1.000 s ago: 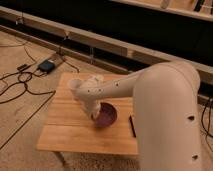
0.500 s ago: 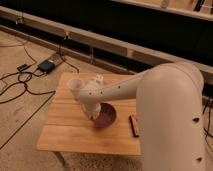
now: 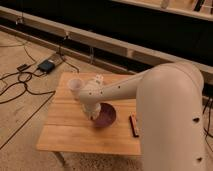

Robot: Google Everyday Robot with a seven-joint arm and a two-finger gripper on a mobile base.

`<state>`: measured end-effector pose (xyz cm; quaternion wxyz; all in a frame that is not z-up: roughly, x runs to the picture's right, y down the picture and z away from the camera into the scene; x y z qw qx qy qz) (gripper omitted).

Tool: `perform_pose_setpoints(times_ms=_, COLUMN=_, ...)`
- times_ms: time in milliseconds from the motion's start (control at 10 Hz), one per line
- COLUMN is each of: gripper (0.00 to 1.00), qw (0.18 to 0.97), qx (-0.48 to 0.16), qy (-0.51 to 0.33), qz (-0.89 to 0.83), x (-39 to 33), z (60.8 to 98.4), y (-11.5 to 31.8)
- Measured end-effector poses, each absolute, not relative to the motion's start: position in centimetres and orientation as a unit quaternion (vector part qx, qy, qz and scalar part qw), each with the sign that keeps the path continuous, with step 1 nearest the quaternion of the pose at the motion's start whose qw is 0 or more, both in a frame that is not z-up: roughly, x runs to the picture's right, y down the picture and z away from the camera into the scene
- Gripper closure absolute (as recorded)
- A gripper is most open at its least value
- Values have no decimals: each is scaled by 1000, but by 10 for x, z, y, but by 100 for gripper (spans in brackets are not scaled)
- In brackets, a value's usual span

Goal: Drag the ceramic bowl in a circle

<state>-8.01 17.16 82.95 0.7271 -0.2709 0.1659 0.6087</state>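
The ceramic bowl [image 3: 107,116], dark purple-maroon and glossy, sits near the middle of the wooden table [image 3: 65,135]. My white arm reaches in from the right and bends down over the bowl's left rim. The gripper [image 3: 95,115] is at that rim, mostly hidden behind the bulky wrist. I cannot make out whether it holds the rim or only touches it.
A small white cup [image 3: 75,84] stands at the table's back left, close to the wrist. A small white object [image 3: 99,79] lies at the back edge. A thin reddish-brown bar [image 3: 133,124] lies right of the bowl. Cables and a dark box [image 3: 46,65] are on the floor to the left.
The wrist has stayed at about the same height over the bowl's left rim. The bowl and the cup stay in about the same place.
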Motion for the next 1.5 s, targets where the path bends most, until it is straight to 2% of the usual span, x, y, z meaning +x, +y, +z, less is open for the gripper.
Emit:
perform_pose_setpoints(times_ms=1400, gripper=95, qw=726, qx=-271, qy=166, qz=609, x=-80, z=830, y=172)
perform_pose_setpoints(times_ms=1500, gripper=98, qw=727, qx=-271, qy=166, qz=609, x=-80, z=829, y=172)
